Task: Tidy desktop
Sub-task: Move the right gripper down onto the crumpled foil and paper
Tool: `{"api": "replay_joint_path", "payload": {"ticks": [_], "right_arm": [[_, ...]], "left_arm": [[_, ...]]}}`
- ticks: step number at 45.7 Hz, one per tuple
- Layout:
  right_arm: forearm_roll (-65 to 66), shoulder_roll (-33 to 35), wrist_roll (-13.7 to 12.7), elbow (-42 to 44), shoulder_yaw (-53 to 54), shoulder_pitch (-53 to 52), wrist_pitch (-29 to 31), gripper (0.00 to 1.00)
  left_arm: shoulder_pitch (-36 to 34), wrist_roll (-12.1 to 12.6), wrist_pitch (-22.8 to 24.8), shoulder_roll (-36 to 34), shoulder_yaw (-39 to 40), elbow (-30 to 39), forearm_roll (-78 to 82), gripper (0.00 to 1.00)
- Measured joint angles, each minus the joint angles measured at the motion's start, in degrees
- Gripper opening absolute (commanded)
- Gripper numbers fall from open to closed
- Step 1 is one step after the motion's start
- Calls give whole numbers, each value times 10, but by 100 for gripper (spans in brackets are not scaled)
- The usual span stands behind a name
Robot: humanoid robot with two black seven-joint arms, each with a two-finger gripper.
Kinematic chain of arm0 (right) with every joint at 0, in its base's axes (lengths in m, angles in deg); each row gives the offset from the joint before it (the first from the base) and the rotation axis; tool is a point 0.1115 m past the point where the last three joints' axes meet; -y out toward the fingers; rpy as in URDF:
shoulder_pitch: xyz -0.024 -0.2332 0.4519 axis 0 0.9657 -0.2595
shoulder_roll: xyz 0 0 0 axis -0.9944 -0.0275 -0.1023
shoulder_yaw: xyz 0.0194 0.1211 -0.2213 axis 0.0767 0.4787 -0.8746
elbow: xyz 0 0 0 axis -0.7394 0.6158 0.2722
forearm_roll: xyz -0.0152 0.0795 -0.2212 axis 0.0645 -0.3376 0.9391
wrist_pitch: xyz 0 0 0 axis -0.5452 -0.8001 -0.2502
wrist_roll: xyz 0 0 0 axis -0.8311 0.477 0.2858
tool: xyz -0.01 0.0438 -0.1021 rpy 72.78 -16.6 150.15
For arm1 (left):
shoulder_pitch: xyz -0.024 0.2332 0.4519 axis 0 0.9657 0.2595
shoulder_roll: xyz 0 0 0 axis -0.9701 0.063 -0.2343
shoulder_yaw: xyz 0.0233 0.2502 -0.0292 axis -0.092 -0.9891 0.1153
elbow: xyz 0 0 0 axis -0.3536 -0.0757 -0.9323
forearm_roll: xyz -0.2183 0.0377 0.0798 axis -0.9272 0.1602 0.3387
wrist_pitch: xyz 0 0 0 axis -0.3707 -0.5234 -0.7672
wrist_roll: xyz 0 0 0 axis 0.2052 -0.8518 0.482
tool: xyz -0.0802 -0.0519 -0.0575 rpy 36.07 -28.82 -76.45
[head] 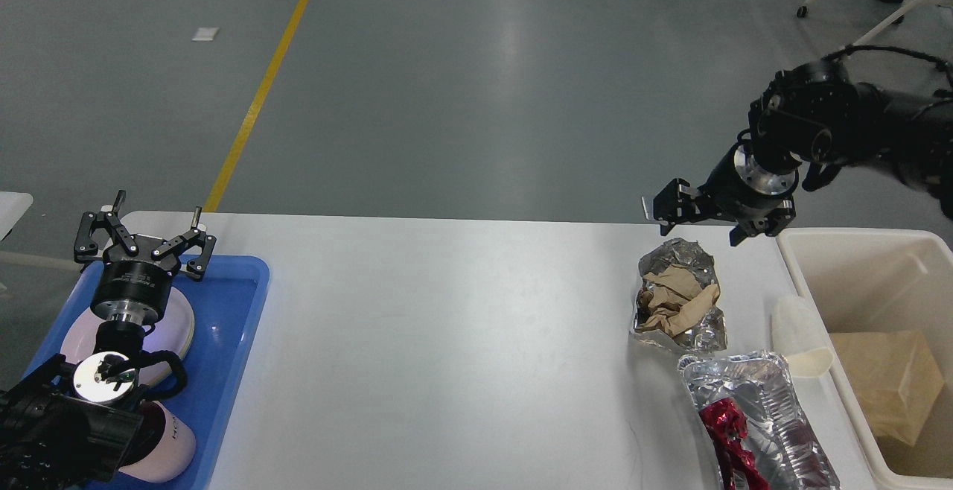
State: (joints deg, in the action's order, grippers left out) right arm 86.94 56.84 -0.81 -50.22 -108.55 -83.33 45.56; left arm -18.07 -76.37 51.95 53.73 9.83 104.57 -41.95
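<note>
I see one desktop [447, 341], white and wide, which fills the lower part of the view. On its left end lies one blue tray [238, 326]. In the tray I count one plate [182, 326] and one cup [167, 449] lying on its side. At the right edge stands one cream bin [819, 281] with one brown paper bag [886, 382] inside. On the desktop near the bin I count two foil trays: one [681, 255] holds crumpled brown paper [674, 300], the other [782, 408] holds something red [726, 438]. One white paper cup [800, 337] lies between them and the bin. My left gripper [143, 240] hangs over the tray, fingers spread wide, holding nothing. My right gripper [696, 214] hovers above the far foil tray, also spread and holding nothing.
</note>
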Motion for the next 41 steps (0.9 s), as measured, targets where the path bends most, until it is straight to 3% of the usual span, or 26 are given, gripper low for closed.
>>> {"api": "replay_joint_path", "payload": {"ticks": [25,41], "right_arm": [[5,30,0,-5,3,103,-32,100],[19,24,0,-3,4,154,-106,100]], "left_arm": [[0,0,0,0,0,0,0,96],[0,0,0,0,0,0,0,96]]}}
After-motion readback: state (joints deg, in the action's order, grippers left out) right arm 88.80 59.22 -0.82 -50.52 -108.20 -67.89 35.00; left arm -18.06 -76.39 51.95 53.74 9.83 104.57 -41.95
